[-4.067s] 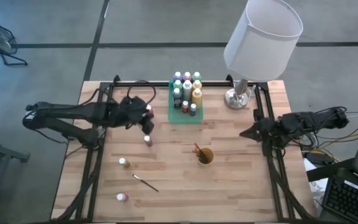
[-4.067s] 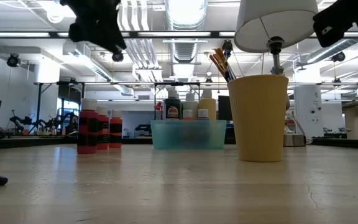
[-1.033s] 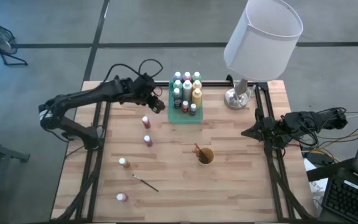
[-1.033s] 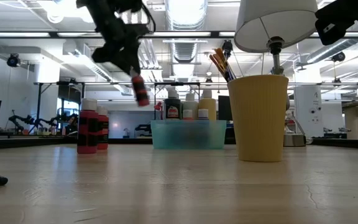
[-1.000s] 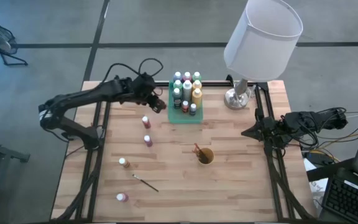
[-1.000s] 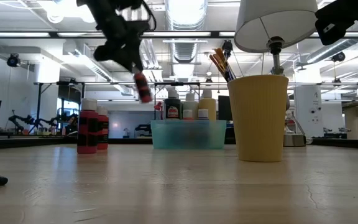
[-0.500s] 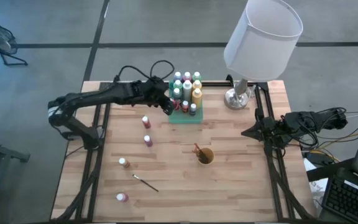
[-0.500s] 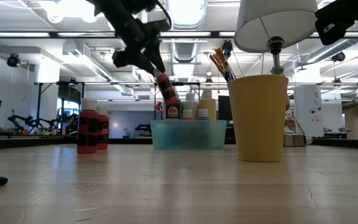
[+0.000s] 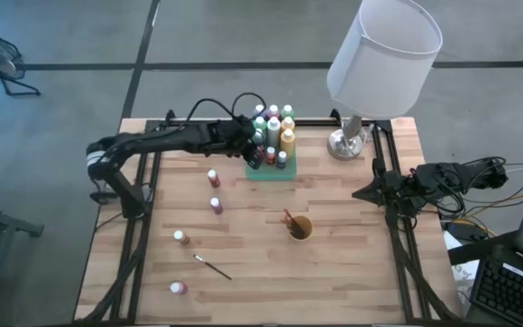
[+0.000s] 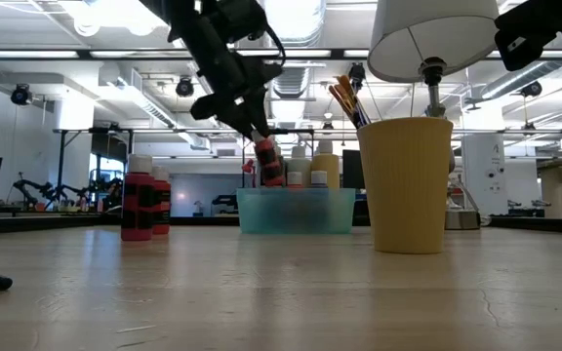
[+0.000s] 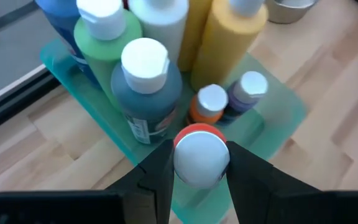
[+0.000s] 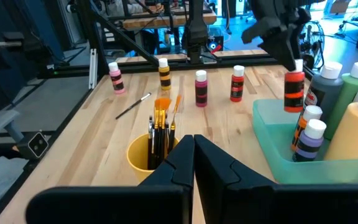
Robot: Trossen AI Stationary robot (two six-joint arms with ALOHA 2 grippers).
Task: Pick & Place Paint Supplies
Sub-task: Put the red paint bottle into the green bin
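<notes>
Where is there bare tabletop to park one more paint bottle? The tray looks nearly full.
The green tray is crowded, and the left gripper holds a red bottle over its near-left corner. Bare wood lies between the tray and the yellow brush cup, between cup and right gripper, and along the near edge right of the loose paintbrush.

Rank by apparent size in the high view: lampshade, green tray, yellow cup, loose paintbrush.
1. lampshade, though it stands nearer the overhead camera, so this flatters it.
2. green tray.
3 and 4. yellow cup and loose paintbrush: wider versus longer, too alike to rank.
</notes>
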